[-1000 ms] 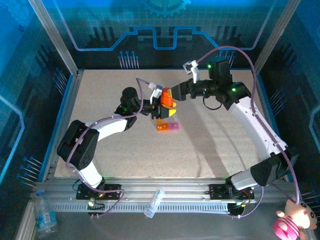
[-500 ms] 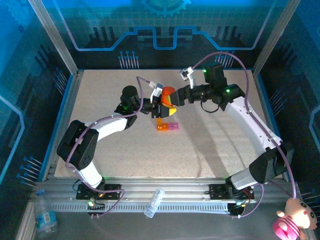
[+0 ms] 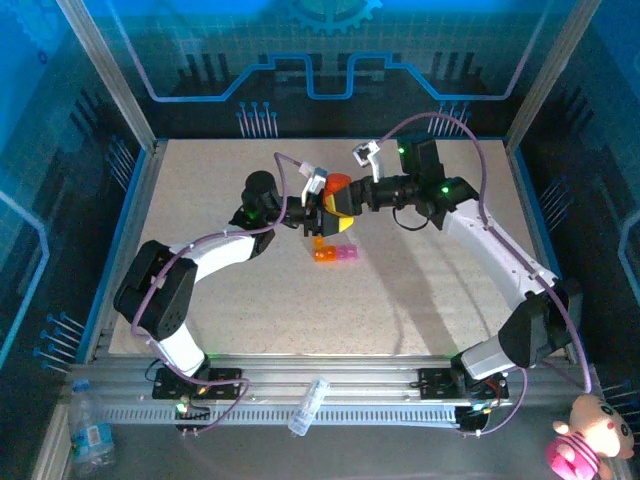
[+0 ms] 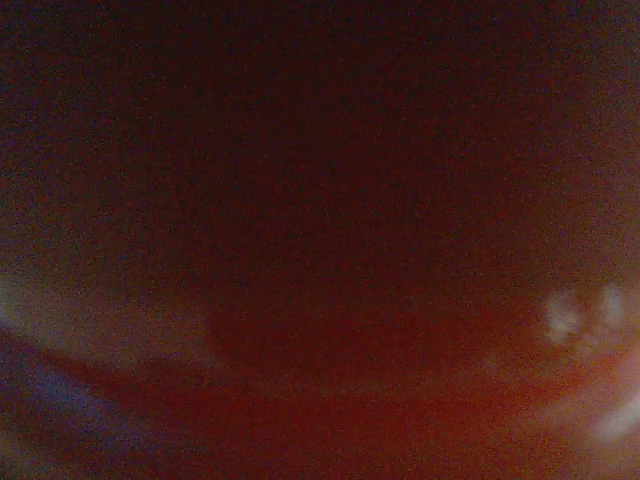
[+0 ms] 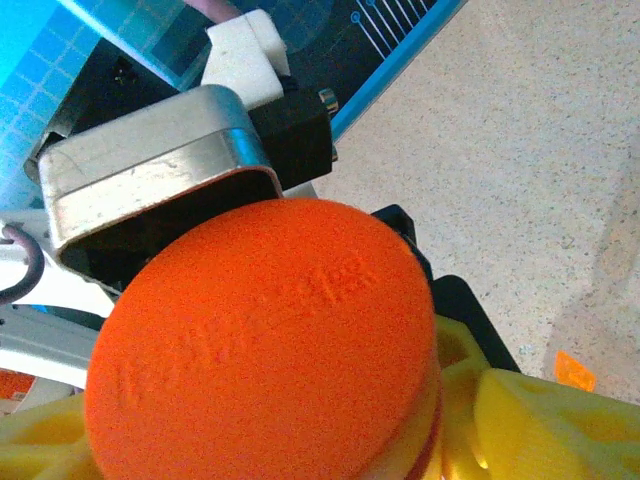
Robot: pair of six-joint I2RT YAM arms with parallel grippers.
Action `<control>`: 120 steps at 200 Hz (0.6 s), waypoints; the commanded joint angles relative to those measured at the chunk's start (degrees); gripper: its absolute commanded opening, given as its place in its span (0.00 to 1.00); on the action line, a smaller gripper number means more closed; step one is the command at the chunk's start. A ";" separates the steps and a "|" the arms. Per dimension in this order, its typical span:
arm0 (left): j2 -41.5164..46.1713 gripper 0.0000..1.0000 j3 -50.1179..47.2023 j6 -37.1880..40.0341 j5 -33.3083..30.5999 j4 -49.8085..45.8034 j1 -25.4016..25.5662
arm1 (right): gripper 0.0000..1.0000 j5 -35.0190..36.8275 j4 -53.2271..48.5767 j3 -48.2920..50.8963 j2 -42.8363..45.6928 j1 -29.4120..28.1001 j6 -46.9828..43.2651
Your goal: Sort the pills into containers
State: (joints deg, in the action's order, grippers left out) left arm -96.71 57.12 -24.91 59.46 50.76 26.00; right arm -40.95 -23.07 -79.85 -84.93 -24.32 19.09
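Top external showed your left gripper (image 3: 316, 206) clamping the bottle (image 3: 334, 186), right gripper (image 3: 345, 204) closing around its cap (image 5: 265, 330); containers (image 3: 335, 253) lay seemingly unfilled.

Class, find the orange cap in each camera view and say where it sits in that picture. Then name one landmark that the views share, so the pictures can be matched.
Top external: the orange cap sits just above centre, where the two arms meet, behind the containers.
Left wrist: a dark red blur, too close and too dim to place anything.
Right wrist: the orange cap looms large, lower centre-left.
Shared landmark: the speckled table, upper right in the right wrist view.
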 commanded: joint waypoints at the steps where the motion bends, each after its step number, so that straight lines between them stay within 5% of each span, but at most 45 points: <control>1: 1.37 0.00 2.25 1.05 1.18 0.84 0.55 | 0.67 -0.95 3.11 0.53 0.20 -0.74 1.55; 36: 1.34 0.00 2.33 1.17 0.96 0.90 0.60 | 0.48 -1.01 4.06 1.78 0.42 -0.73 2.05; 95: 1.43 0.00 2.21 1.49 0.13 0.92 0.72 | 0.37 -0.78 7.67 4.65 2.20 -0.08 4.20; 120: 1.78 0.16 1.36 1.28 -1.58 2.71 0.63 | 0.35 0.45 9.95 6.20 3.49 0.49 5.57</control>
State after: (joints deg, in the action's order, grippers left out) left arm -96.71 57.39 -25.98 59.27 48.40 26.04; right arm -40.62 -16.36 -75.48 -83.44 -24.32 21.06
